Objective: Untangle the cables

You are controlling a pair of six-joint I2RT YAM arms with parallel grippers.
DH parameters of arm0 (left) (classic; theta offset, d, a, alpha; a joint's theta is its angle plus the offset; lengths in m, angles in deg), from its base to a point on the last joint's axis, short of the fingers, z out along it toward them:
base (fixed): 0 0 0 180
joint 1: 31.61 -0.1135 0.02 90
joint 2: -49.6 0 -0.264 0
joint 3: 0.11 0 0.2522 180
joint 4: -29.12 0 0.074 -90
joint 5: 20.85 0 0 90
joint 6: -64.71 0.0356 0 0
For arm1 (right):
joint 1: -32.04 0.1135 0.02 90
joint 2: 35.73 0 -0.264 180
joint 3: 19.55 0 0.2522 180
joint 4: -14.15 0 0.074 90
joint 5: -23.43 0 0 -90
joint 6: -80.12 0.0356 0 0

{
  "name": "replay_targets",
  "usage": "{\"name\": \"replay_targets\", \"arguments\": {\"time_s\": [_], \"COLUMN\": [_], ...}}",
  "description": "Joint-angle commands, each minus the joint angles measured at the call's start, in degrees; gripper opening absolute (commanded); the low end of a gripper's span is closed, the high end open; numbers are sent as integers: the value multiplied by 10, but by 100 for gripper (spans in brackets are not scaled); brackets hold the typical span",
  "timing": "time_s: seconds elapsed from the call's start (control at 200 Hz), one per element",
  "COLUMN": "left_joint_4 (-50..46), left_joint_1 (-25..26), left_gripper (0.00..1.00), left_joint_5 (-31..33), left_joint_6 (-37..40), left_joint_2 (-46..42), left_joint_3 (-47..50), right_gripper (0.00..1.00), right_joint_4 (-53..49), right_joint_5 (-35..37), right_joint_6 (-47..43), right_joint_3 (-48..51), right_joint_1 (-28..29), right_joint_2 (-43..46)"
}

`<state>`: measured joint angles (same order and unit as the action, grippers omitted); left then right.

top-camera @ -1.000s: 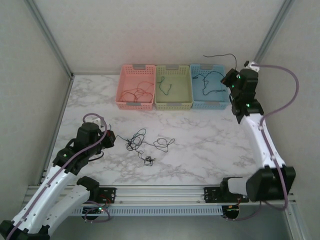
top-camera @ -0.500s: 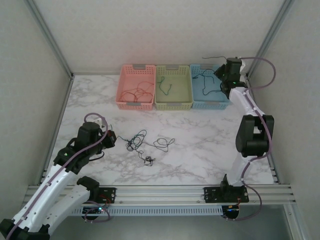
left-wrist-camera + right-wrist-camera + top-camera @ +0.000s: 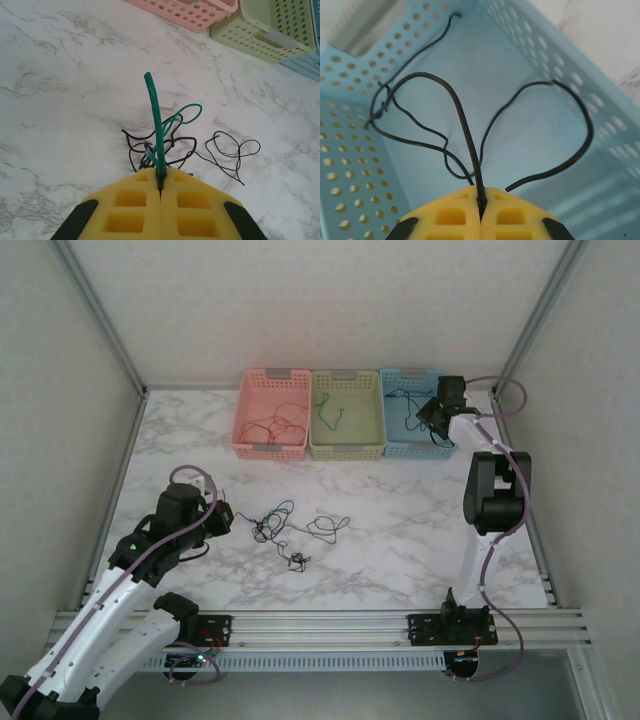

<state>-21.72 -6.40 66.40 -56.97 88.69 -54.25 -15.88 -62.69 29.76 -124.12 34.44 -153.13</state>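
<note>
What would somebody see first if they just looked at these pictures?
Probably the row at the far edge: pink basket, green basket, blue basket. Then the tangle of thin cables mid-table. Up close, the left gripper has yellow jaws shut on a green cable, and the right gripper on a black cable over the blue basket.

Pink basket [image 3: 269, 449], green basket [image 3: 347, 451] and blue basket [image 3: 415, 450] wall off the table's [image 3: 400, 530] far edge. The cables [image 3: 285, 523] sprawl mid-table, left of centre. Open marble lies between them and the right arm [image 3: 490, 500] by the right edge.
</note>
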Motion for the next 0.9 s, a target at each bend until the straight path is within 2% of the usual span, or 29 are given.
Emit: {"name": "replay_targets", "arguments": {"time_s": [0.0,0.095,0.24,0.34,0.425,0.516,0.706,0.896], "left_joint_4": [8,10,11,11,11,13,14,19], "left_joint_1": [-6,-6,-6,-6,-6,-6,-6,-6], "left_gripper": [0,0,0,0,0,0,0,0], "left_joint_5": [-9,-8,-11,-11,-10,-11,-13,-12], "left_joint_6": [6,6,6,7,7,6,7,7], "left_joint_2": [-2,-2,1,0,0,1,1,3], "left_joint_3": [-6,-4,-4,-5,-3,-2,-2,2], "right_gripper": [0,0,9,20,36,45,47,46], "right_joint_4": [-47,-57,-68,-86,-88,-87,-70,-23], "right_joint_5": [-33,-56,-73,-84,-81,-65,-48,-71], "right_joint_6": [-5,-4,-16,-22,-19,-22,-43,-63], "right_joint_3": [-25,-35,-43,-47,-34,-17,38,155], "right_joint_1": [-2,-2,-1,-2,-1,-1,-1,11], "right_joint_2": [-24,-36,-34,-21,4,38,131,261]}}
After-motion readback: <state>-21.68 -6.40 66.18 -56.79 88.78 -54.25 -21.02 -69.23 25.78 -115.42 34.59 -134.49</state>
